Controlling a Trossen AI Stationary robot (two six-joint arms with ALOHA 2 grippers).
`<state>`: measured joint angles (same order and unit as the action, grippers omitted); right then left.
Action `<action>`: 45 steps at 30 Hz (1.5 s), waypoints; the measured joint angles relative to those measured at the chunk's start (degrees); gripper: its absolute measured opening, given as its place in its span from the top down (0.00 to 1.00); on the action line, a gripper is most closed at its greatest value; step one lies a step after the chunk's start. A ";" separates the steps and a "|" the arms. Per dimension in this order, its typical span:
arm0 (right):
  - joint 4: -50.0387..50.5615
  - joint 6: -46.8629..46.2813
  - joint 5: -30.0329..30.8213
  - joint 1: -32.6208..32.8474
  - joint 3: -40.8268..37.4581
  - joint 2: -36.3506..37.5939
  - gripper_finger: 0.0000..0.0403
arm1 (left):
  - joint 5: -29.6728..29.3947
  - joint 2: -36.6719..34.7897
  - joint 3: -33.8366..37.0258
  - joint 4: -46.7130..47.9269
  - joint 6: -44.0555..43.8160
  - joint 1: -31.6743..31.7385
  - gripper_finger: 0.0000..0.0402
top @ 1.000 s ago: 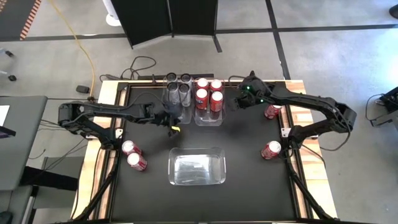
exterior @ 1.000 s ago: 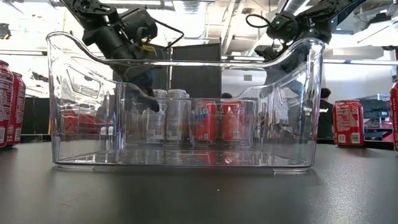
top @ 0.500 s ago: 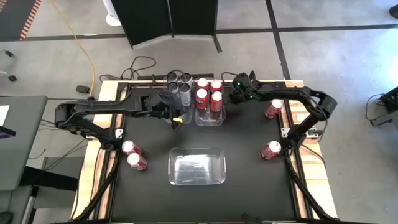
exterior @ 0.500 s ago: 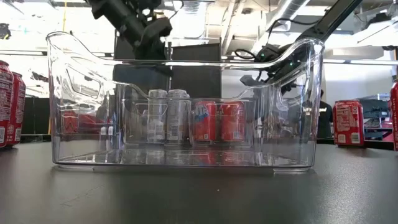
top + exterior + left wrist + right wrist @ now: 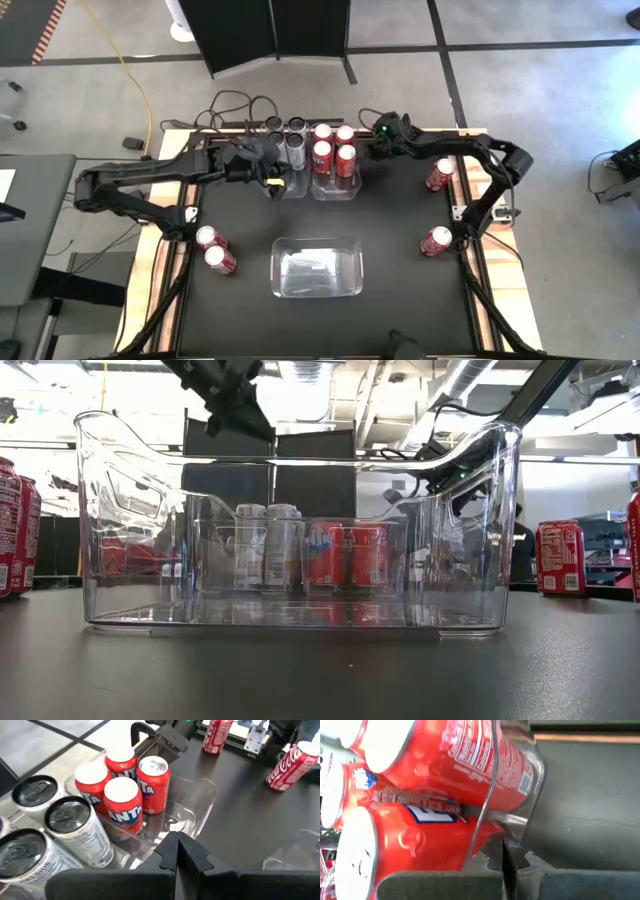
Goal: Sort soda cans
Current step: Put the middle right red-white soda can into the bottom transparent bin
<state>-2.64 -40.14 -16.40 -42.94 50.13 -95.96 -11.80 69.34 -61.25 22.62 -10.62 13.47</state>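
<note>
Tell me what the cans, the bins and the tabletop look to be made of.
Red cans and silver-grey cans: thin metal, likely aluminium, with glossy printed walls and pull-tab tops. Front bin and back bin: clear hard plastic, seen straight through, with bright glints on the rims. Tabletop: matt black sheet, no glare; material unclear. Its edge looks like pale wood.

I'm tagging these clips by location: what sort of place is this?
Probably a robotics lab or workshop: a black worktable on bare concrete floor, cables trailing off it, and exposed ceiling ducts beyond.
</note>
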 joint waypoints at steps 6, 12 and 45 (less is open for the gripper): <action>1.29 1.05 0.02 -0.29 0.15 2.33 0.98 | 0.07 -2.26 0.00 1.27 -1.76 -0.21 1.00; 8.51 -0.33 2.91 1.47 0.22 11.04 0.98 | -0.02 -8.05 0.00 9.30 -7.01 -1.90 1.00; 56.51 -21.14 14.11 46.49 0.39 40.60 0.74 | 1.00 -1.26 0.02 23.66 -22.48 -16.13 0.90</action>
<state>53.87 -61.28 -2.29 3.55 50.52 -55.36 -10.81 68.08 -61.23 46.28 -33.10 -2.66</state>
